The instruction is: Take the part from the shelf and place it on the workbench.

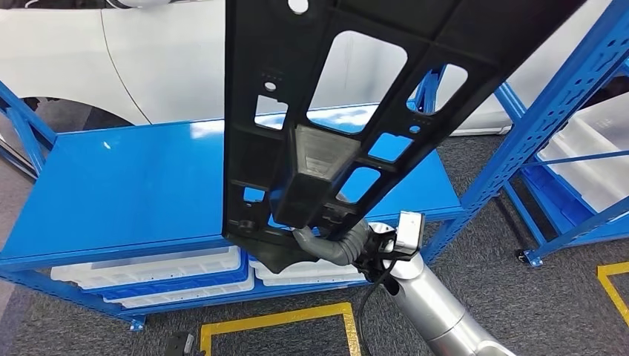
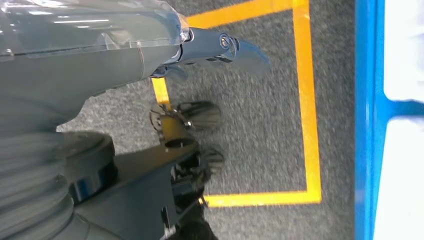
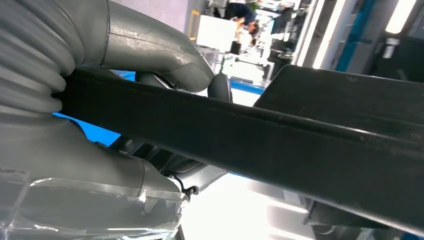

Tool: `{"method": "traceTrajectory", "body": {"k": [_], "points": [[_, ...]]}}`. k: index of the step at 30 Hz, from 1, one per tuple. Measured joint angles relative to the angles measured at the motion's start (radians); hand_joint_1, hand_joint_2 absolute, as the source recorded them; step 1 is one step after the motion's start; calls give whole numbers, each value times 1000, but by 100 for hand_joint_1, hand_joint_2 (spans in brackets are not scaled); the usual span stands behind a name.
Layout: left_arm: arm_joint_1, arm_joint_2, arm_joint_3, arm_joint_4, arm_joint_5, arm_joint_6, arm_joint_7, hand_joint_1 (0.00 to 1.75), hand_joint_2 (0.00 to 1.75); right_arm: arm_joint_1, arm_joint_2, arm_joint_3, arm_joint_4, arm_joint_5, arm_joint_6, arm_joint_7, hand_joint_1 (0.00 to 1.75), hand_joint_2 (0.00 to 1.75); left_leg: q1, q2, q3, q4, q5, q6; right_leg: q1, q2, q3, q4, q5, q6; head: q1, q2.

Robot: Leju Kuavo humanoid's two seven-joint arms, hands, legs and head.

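Note:
A long black plastic part point(image 1: 252, 59) with several cut-out windows stands tilted up in front of me, rising from lower centre to the top of the head view. My right hand point(image 1: 337, 245) grips its lower end from below, just over the front edge of the blue rack's flat top point(image 1: 126, 185). In the right wrist view the thumb point(image 3: 150, 45) lies over the edge of the part point(image 3: 300, 145), with the fingers behind it. My left hand point(image 2: 100, 55) hangs over the floor, one dark finger point(image 2: 245, 50) stretched out, holding nothing.
White bins point(image 1: 148, 267) sit on the level under the blue top. A second blue rack point(image 1: 564, 96) stands at the right, a white car point(image 1: 111, 44) behind. Yellow tape point(image 1: 274, 319) marks a square on the grey carpet; the left wrist view shows that tape point(image 2: 310, 125).

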Motion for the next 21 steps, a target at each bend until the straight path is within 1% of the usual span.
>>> {"method": "traceTrajectory", "body": {"k": [2, 3, 4, 5, 6, 7, 8, 9, 10, 11, 12, 13, 14, 15, 16, 17, 18, 19, 20, 21], "points": [[0, 1, 7, 0, 16, -1, 10, 0, 175, 4, 0, 1, 0, -13, 9, 8, 175, 175, 1, 0, -54, 125, -64, -7, 0, -1, 1, -1, 1, -5, 0, 0], [1, 2, 11, 0, 22, -5, 15, 0, 175, 8, -1, 1, 1, -21, 15, 14, 175, 175, 1, 0, -80, 184, -86, -9, 1, -1, 0, 0, 1, -6, 0, 0], [2, 3, 15, 0, 25, -10, 19, 0, 175, 13, -2, 2, 3, -28, 19, 21, 175, 175, 1, 0, -93, 215, -93, -10, 1, -1, 0, 2, 2, -7, 0, 0], [3, 5, 18, 0, 27, -17, 20, 0, 175, 17, -3, 2, 5, -37, 21, 26, 175, 175, 1, 0, -88, 209, -81, -9, 2, -1, -1, 3, 2, -8, 0, 0], [3, 6, 20, 0, 27, -23, 20, 0, 175, 21, -5, 2, 7, -45, 21, 30, 175, 175, 1, 0, -63, 163, -54, -6, 2, 0, -1, 5, 3, -8, 0, 0], [4, 8, 21, 0, 25, -28, 20, 0, 175, 24, -7, 2, 8, -52, 21, 32, 175, 175, 1, 0, -26, 92, -21, -2, 2, 1, -1, 7, 2, -7, 0, 0], [4, 9, 21, 0, 24, -32, 20, 0, 175, 27, -11, 2, 10, -58, 21, 32, 175, 175, -1, 0, 9, 24, 4, 3, 5, 2, -2, 9, 2, -5, 0, 0], [4, 10, 22, 0, 22, -36, 21, 0, 175, 32, -15, 2, 11, -62, 21, 33, 175, 175, -3, -1, 34, -26, 21, 9, 6, 3, -4, 11, 3, -1, 0, 0], [6, 11, 22, 0, 20, -39, 22, 0, 175, 39, -21, 2, 11, -64, 19, 33, 175, 175, -6, -1, 45, -52, 28, 14, 7, 3, -6, 12, 4, 4, 0, 0], [9, 11, 22, 0, 17, -42, 25, 0, 175, 48, -28, 2, 11, -64, 17, 34, 175, 175, -8, -2, 46, -56, 29, 18, 7, 3, -8, 11, 7, 10, 0, 0], [13, 12, 22, 0, 14, -45, 28, 0, 175, 59, -35, 1, 11, -62, 14, 34, 175, 175, -8, -2, 43, -59, 34, 23, 7, 3, -9, 10, 10, 16, 0, 0], [17, 11, 22, 0, 10, -46, 32, 0, 175, 72, -43, 0, 10, -61, 12, 34, 175, 175, -6, -1, 42, -63, 40, 29, 6, 4, -11, 11, 8, 22, 0, 0], [21, 11, 22, 0, 7, -48, 35, 0, 175, 84, -51, -3, 8, -59, 9, 34, 175, 175, -4, 0, 40, -69, 47, 36, 6, 3, -16, 22, -7, 27, 0, 0], [24, 10, 22, 0, 5, -49, 37, 0, 175, 96, -60, -6, 5, -59, 6, 34, 175, 175, -2, 2, 35, -75, 55, 44, 5, 3, -27, 51, -36, 32, 0, 0], [27, 10, 21, 0, 4, -51, 38, 0, 175, 108, -68, -10, 2, -59, 2, 33, 175, 175, -1, 4, 29, -77, 62, 48, 3, 3, -44, 100, -79, 36, 0, 0], [32, 9, 21, 0, 3, -53, 38, 0, 175, 122, -76, -15, 0, -59, -1, 33, 175, 175, -2, 4, 21, -77, 68, 52, 2, 2, -64, 163, -124, 39, 0, 0], [37, 8, 21, 0, 3, -55, 39, 0, 175, 137, -84, -20, -2, -59, -4, 33, 175, 175, -3, 5, 12, -76, 74, 53, 0, 2, -80, 224, -159, 42, 0, 0], [44, 7, 21, 0, 2, -56, 40, 0, 175, 153, -90, -27, -2, -59, -8, 34, 175, 175, -3, 5, 2, -73, 80, 52, -1, 2, -86, 263, -176, 45, 0, 0], [50, 6, 21, 0, 0, -57, 43, 0, 175, 166, -95, -35, -4, -58, -11, 34, 175, 175, -3, 5, -9, -70, 86, 51, -3, 2, -75, 267, -173, 46, 0, 0], [54, 5, 21, 0, -1, -57, 46, 0, 175, 175, -99, -44, -5, -58, -13, 36, 175, 175, -3, 5, -21, -66, 92, 49, -4, 2, -47, 235, -153, 47, 0, 0]]}}
